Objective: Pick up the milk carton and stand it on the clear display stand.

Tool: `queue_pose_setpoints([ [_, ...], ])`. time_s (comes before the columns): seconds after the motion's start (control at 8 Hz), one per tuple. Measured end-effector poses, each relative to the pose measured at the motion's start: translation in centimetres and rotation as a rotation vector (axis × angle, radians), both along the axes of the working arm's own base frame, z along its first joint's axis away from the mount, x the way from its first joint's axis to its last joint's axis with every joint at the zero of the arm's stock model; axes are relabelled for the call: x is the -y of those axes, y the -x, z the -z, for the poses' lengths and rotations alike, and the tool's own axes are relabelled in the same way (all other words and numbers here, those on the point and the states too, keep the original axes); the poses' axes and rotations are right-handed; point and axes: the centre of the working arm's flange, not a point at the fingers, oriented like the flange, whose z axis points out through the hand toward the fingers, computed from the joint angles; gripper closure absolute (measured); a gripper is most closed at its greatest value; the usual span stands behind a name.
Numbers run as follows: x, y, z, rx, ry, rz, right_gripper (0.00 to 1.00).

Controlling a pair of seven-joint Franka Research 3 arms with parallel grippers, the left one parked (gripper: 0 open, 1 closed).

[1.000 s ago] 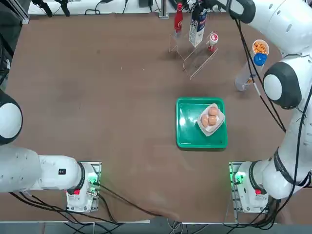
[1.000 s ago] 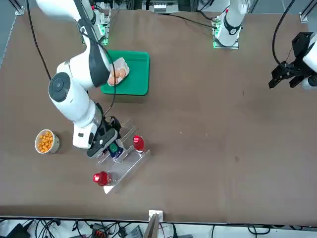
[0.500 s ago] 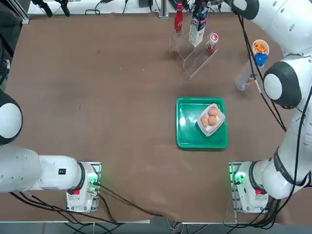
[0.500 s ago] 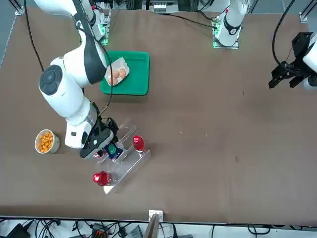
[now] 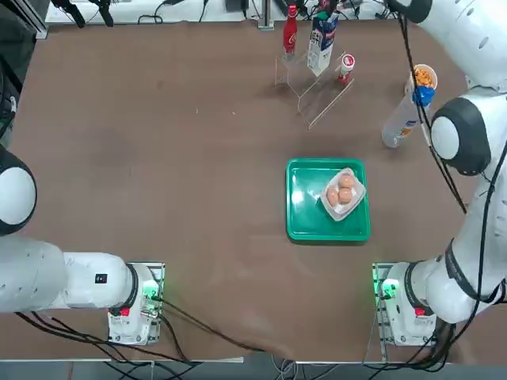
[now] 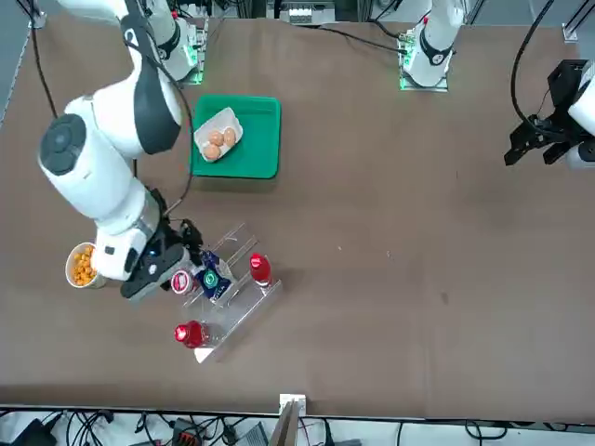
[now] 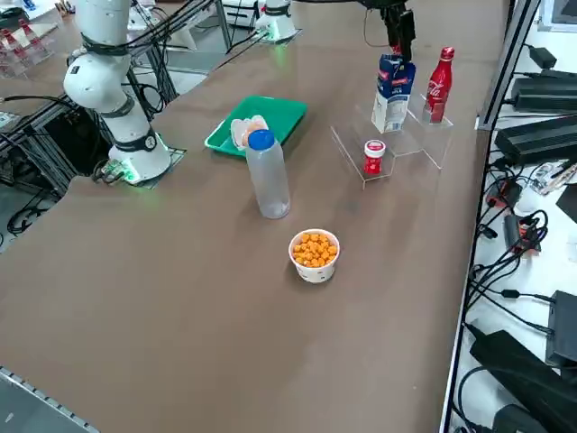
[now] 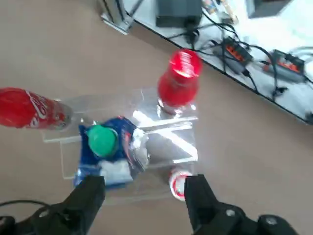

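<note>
- Top view: the small white and dark-blue milk carton stands upright on the transparent acrylic stepped display stand at the far edge of the brown table. A red cola bottle stands beside the carton on one side and a small red-capped jar on the other. A green tray holding a white carton of eggs lies nearer the robot; a tall clear bottle with a blue cap and a white cup of orange snacks stand to the right.
- Front view: the right hand hangs just beside the stand, near the carton but clear of it.
- Right side view: the carton stands on a middle tier of the stand, the cola bottle on the tier behind it, the jar on the lowest step. The hand is higher than the carton and off to one side of it.
- Right wrist view: the two dark fingers are spread wide with nothing between them; the carton's green round cap shows below, on the stand.
</note>
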Motion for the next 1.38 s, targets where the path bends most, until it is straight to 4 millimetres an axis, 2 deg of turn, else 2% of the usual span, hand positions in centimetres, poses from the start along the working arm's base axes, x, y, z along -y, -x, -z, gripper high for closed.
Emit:
queue_pose_setpoints([
  [0.38,4.4,2.3,-6.0,-0.027,0.044,0.170,0.00],
  [0.62,9.6,3.5,-8.2,-0.077,0.077,0.279,0.00],
  [0.75,12.5,4.2,-8.8,-0.106,0.089,0.325,0.00],
  [1.0,16.9,5.6,-9.1,-0.133,0.087,0.390,0.00],
  [1.38,20.8,7.8,-9.7,-0.156,0.063,0.440,0.00],
])
